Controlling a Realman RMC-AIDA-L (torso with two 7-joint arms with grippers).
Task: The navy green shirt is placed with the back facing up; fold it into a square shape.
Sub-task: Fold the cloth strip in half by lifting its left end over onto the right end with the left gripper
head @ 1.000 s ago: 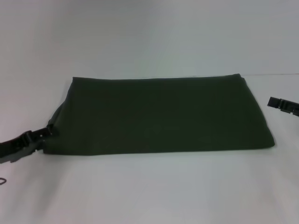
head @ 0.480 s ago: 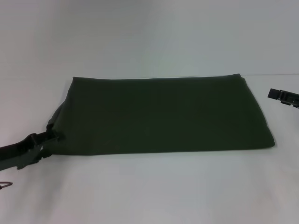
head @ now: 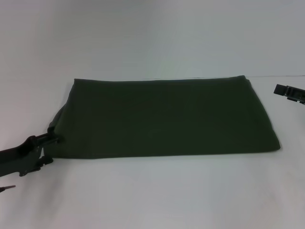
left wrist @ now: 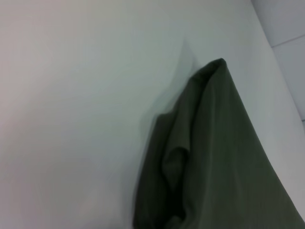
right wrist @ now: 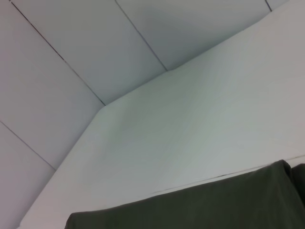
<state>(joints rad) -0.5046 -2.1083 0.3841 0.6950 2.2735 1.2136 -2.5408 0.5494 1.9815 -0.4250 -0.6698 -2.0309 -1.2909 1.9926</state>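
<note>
The navy green shirt (head: 164, 117) lay flat on the white counter (head: 152, 195), already folded into a wide rectangle with sleeves tucked out of sight, long edges running left to right across the head view. Its near-left corner was bunched and slightly raised, with loose layers showing in the left wrist view (left wrist: 209, 157); the far edge was seen straight and flat from the right wrist view (right wrist: 190, 207). The fabric was judged soft, matte, light and limp, so it would be expected to sag and drape when lifted and to slide little on itself; nothing fragile. Because the layers were stacked, a hold was best taken at a short end, pinching all layers together at the corners, so that one end could be carried over the other to make a square.

The left tool (head: 47, 140) was at the near-left corner of the shirt, touching the bunched edge; its fingers were spread, not pinching the cloth. The right tool (head: 289, 92) hovered off the right end of the shirt, well apart from it, only partly in view, and whether its fingers were open or closed could not be told
</note>
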